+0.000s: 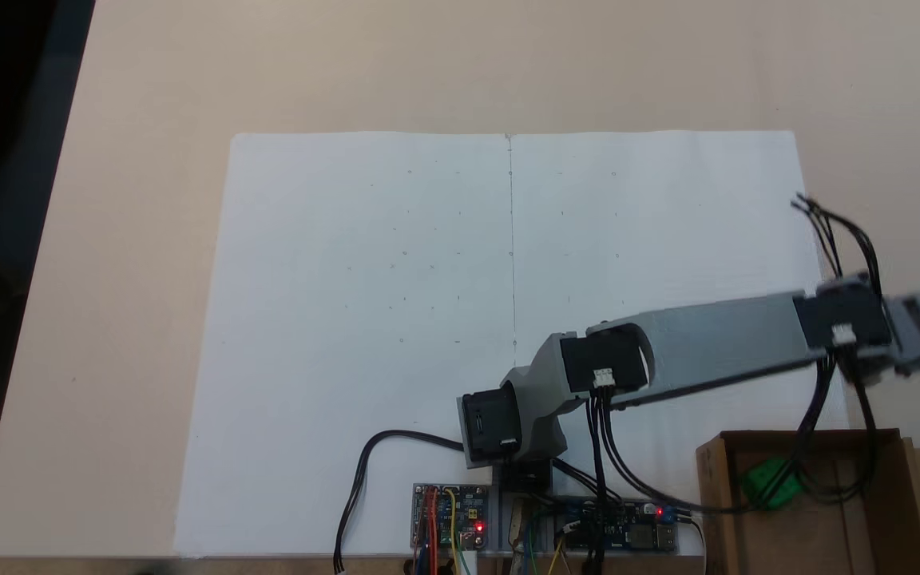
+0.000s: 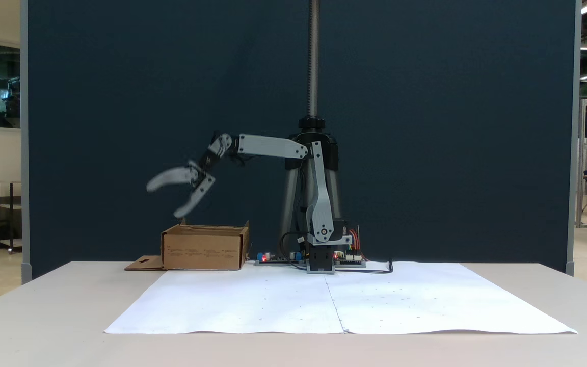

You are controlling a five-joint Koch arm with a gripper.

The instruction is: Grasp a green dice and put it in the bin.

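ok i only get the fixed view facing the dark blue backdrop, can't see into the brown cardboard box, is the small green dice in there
observer: yes, in a fixed view from above, the small green dice lies on the floor of the brown cardboard box.
operator: claw looks open and empty to me, where in the box is it
observer: in the left part as that view shows it, near the left wall but not plainly touching it.
operator: anything on it
observer: black cables hanging from the arm cross it in that picture and hide part of it.
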